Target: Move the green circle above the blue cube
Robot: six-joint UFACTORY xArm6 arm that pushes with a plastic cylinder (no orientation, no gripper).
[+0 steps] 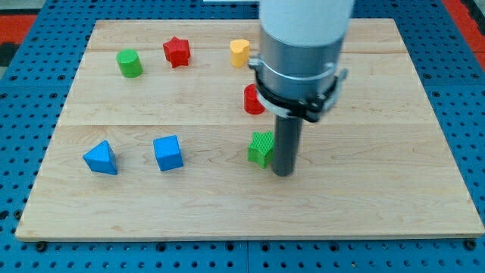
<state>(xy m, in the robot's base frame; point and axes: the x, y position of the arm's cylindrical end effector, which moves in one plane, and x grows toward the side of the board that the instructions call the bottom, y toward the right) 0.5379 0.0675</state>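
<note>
Camera view. A pale wooden surface (379, 205) is lying on a blue pegboard (23, 114), and 7 small blocks are resting on it. The arm (303, 45), a white and grey cylinder with a dark clamp ring, is descending from the far edge into the centre-right of the scene and is ending in a straight dark rod. My tip (283, 174) is touching the surface just to the right of the green ridged block (261, 148), with the rod standing directly beside that block; whether the 2 are in contact cannot be told. The rig is carrying no fingers, so there is no opening or hold to report.

The green circle (129, 63), a short cylinder, is sitting at the far left of the surface, well apart from my tip. The blue cube (167, 152) is sitting nearer the viewer, slightly right of the green circle, so the circle is lying farther away and a little left of the cube. A blue triangle-like block (101, 158) is resting to the left of the cube. A red star (176, 51) is lying to the right of the green circle, and a yellow block (240, 52) is lying farther right along the same far row. A red block (252, 99) is being partly hidden behind the arm, so its shape cannot be made out.
</note>
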